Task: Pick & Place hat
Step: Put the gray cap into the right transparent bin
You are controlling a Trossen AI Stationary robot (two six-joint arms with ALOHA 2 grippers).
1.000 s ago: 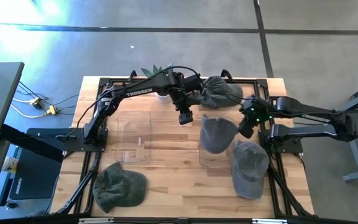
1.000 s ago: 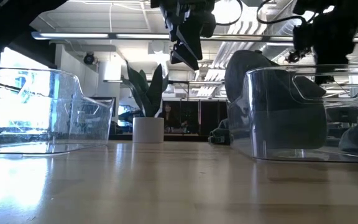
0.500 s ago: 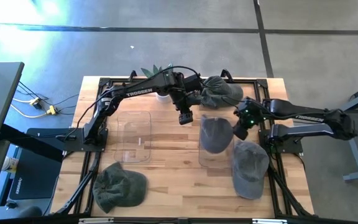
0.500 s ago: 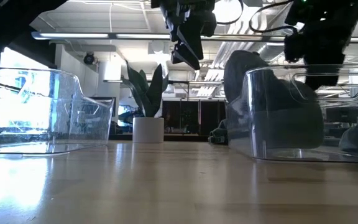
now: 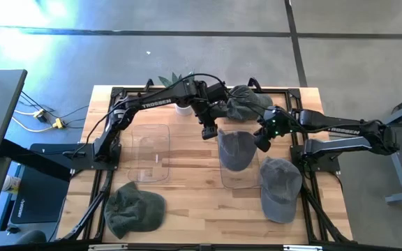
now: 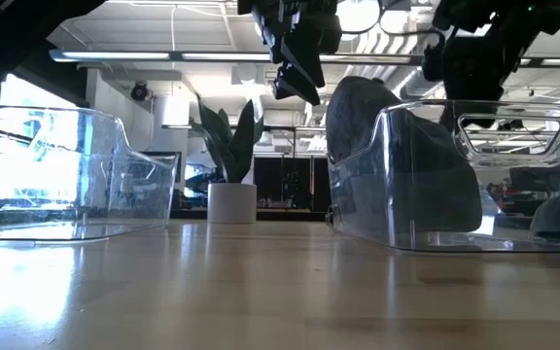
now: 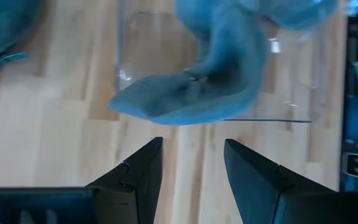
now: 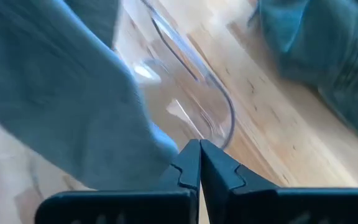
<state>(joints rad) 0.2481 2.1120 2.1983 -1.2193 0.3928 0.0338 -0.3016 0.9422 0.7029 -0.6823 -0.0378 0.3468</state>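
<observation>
Leftward across the worktop (image 5: 187, 174) has slid the clear plastic bin (image 5: 237, 159) with its grey cap (image 5: 234, 149). Right gripper (image 5: 262, 143), fingers together, sits at the bin's edge. Left gripper (image 5: 209, 132) hovers nearby, fingers apart.

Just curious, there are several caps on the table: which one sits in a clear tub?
The cap in the right-hand clear tub. The other three lie on the bare wood.

Black arms, white TROSSEN lettering, green LED.

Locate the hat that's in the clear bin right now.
High view: the hat sits in the clear bin right of table centre, between the left gripper and right gripper, with another hat just to its right.
</observation>
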